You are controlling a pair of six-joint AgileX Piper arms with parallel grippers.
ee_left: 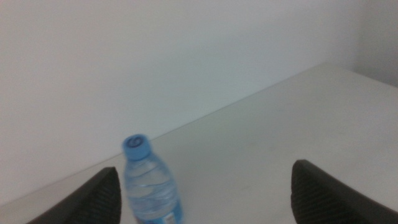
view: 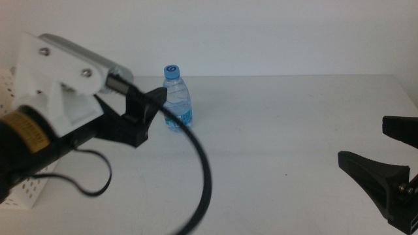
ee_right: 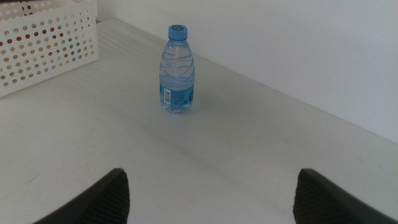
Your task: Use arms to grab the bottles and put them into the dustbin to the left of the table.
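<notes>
Blue-capped clear bottle point(ee_right: 177, 71); white perforated basket point(ee_right: 46, 43).

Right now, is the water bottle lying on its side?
No, the water bottle stands upright on the table, blue cap on top.

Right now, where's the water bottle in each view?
Middle view: water bottle upright left of centre, just beyond the left claw.
Left wrist view: bottom edge, near one open jaw.
Right wrist view: upper centre, right of the basket.
Shared landmark: its blue cap.

water bottle point(ee_left: 148, 186) base cut off by frame | dustbin point(view: 19, 189) mostly hidden behind left arm
</notes>
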